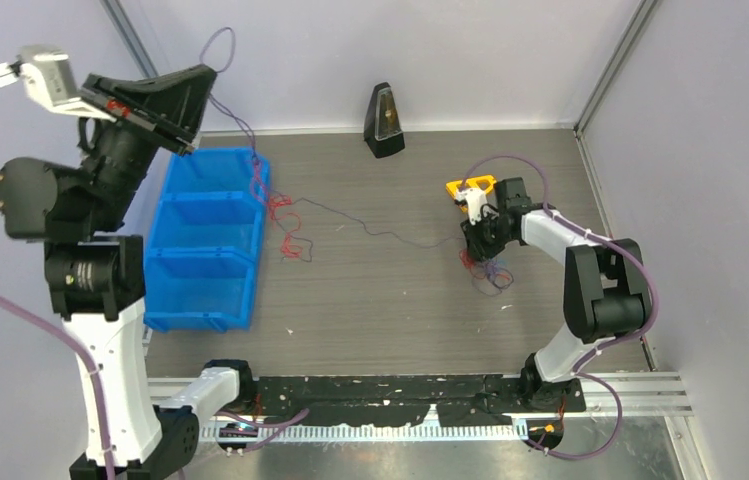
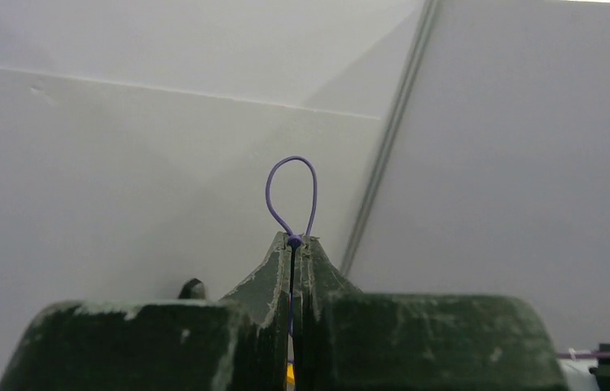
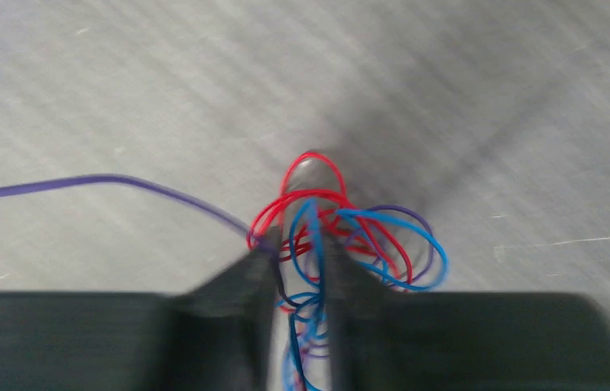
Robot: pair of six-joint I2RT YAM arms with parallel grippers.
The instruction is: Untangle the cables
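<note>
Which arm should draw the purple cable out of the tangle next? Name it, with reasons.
Left, probably: the left tool is shut on the purple cable, raised high, while the right tool is opening just over the tangle on the table.

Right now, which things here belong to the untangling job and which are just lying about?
Job:
- purple cable loop, held up high
- cable tangle, red, blue and purple
- red cable loops

Lying about:
- blue bin
- black metronome-shaped object

right gripper (image 3: pixel 297 254): blurred, its body cut off by the bottom edge
cables (image 3: pixel 309 195): lower strands were hidden between its fingers
</note>
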